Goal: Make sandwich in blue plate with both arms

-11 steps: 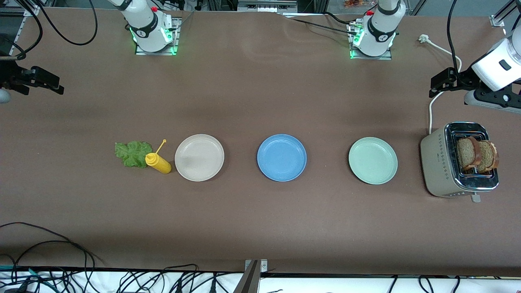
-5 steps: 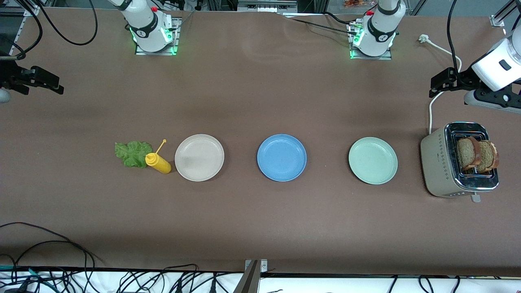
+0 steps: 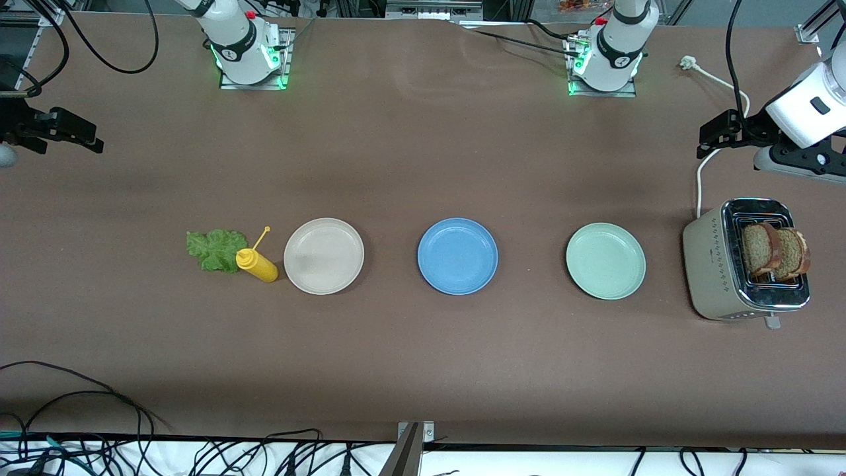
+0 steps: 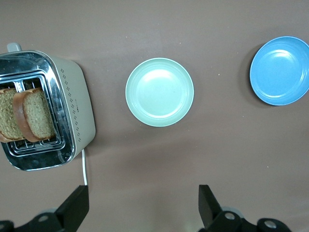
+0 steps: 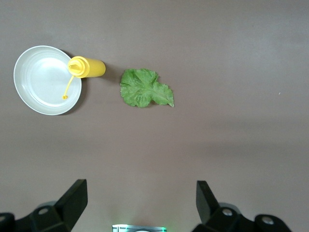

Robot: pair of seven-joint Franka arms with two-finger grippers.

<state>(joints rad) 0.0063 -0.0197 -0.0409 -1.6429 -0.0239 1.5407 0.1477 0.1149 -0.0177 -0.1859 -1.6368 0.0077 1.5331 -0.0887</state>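
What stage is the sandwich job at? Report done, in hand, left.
Done: nothing; the blue plate is bare. In hand: nothing; the left gripper hangs open over the table by the toaster, the right gripper open over the table's other end. Left: both toast slices in the toaster and the lettuce beside the yellow bottle.

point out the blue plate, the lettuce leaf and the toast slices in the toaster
blue plate (image 3: pixel 457 256), front view, bare centre of the dish
lettuce leaf (image 5: pixel 144 89), right wrist view, middle of the leaf
toast slices (image 4: pixel 36 114), left wrist view, face of one slice
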